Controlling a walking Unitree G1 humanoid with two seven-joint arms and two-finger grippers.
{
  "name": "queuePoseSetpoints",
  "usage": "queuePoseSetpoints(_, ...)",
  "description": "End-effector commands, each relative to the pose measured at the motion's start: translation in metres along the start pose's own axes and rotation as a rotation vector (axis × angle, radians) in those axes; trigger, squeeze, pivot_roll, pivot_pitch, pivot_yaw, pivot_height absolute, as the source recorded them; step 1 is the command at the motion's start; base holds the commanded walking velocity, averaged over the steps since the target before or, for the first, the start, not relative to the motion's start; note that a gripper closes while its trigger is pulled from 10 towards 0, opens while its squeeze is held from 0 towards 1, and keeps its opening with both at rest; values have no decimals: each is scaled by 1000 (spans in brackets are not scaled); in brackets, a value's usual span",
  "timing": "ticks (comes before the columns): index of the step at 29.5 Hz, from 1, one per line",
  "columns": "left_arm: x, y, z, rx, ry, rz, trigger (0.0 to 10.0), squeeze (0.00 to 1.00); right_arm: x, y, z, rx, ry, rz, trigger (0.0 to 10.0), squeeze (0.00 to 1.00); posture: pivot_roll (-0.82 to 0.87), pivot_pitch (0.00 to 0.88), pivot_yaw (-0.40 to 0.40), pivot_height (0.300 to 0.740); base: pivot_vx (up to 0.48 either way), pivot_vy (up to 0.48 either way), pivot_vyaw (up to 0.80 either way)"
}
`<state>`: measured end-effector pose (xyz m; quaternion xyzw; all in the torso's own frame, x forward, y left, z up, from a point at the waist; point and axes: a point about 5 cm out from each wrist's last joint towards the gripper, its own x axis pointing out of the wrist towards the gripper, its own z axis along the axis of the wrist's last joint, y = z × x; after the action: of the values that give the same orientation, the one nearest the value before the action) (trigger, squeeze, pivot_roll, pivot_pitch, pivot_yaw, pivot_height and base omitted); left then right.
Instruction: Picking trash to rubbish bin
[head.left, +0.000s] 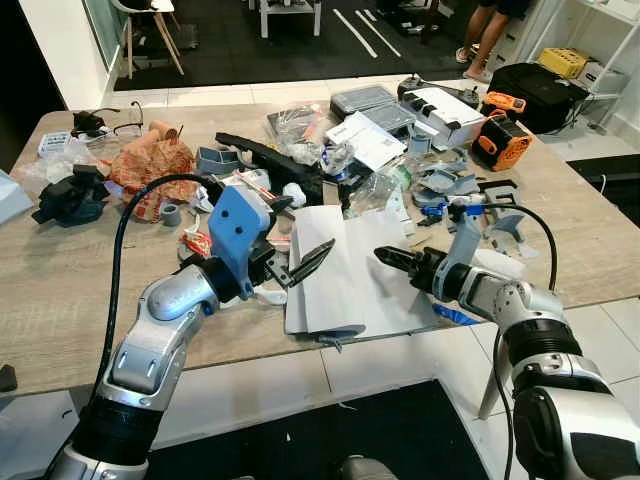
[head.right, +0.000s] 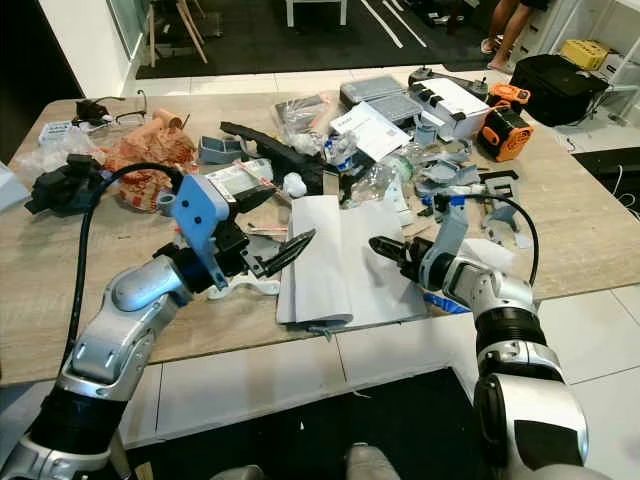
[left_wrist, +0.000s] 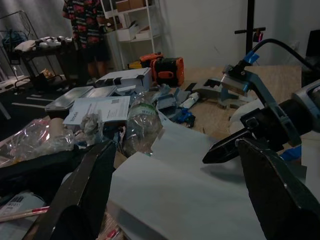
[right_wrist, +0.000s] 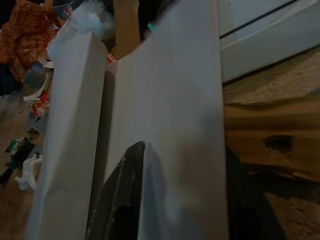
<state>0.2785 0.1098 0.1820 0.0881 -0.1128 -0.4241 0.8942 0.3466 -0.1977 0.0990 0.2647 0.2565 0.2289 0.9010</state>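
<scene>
Wooden table (head.left: 60, 300) on pale tile floor (head.left: 390, 375); dark mat (head.left: 260, 50) beyond it, white shelving (head.left: 590, 40) at far right.

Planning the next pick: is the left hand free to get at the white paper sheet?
Probably yes. The left hand hangs open at the sheet's edge, nothing between them.

Head views bright, sharp, soft shadows; wrist views dim, murky (close fingers blurred).

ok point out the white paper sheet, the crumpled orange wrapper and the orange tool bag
white paper sheet (head.left: 340, 270), left eye view, flat middle
crumpled orange wrapper (head.left: 150, 165), left eye view, centre of crumple
orange tool bag (head.left: 502, 140), left eye view, front face
</scene>
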Motion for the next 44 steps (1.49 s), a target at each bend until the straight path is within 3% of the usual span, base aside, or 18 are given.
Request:
queuePoseSetpoints(1,-3,-1,-4,18,27,-14,10000,0,-3,-7,-9,27,20,-29,902,0,-41,0,-38,740,0,0,0)
queuePoseSetpoints(2,-3,0,-4,21,30,-14,10000,0,-4,-8,-8,28,20,-28,0,0,-40,0,-38,740,0,0,0)
queuePoseSetpoints(16,-6,-1,-7,39,57,-39,10000,0,-4,-9,-6,26,10,-23,0,0,-42,0,-39,740,0,0,0)
queuePoseSetpoints(24,-7,0,-8,44,62,-42,10000,0,-8,4,21,23,-141,106,0,0,-43,0,-40,740,0,0,0)
queuePoseSetpoints(29,-7,7,-3,4,12,10,10000,0,-21,30,62,37,-340,331,0,0,-45,0,-42,740,0,0,0)
queuePoseSetpoints(30,-7,7,-3,4,12,10,10000,0,-21,30,62,37,-340,331,0,0,-45,0,-42,740,0,0,0)
queuePoseSetpoints(34,-6,13,5,-44,-51,67,10000,0,-39,64,93,-14,-458,557,0,0,-47,0,-47,740,0,0,0)
queuePoseSetpoints(39,-2,15,8,-104,-95,112,10000,0,-54,89,101,-92,-459,695,0,0,-54,0,-51,740,0,0,0)
queuePoseSetpoints(44,-1,15,9,-146,-116,138,10000,0,-70,104,99,-152,-425,735,0,0,-54,0,-52,740,0,0,0)
